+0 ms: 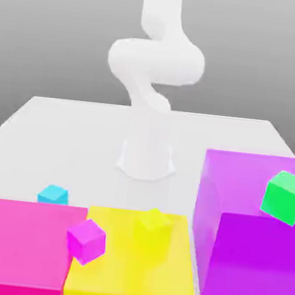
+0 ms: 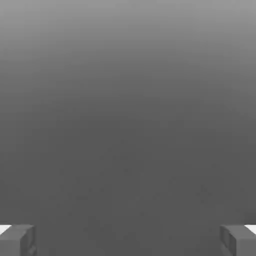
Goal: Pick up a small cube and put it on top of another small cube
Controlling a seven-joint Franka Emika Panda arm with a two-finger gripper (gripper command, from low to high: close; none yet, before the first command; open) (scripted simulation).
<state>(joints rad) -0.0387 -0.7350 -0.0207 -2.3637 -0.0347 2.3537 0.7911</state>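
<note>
White arm (image 1: 156, 61), smooth rounded segments; grey blocky pincer (image 2: 128, 240).

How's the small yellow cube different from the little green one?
The small yellow cube sits on the flat yellow block of its own color, while the small green cube contrasts with the purple block. The yellow cube is nearer the exterior view's middle; the green cube is at its right. Both are plain.
</note>
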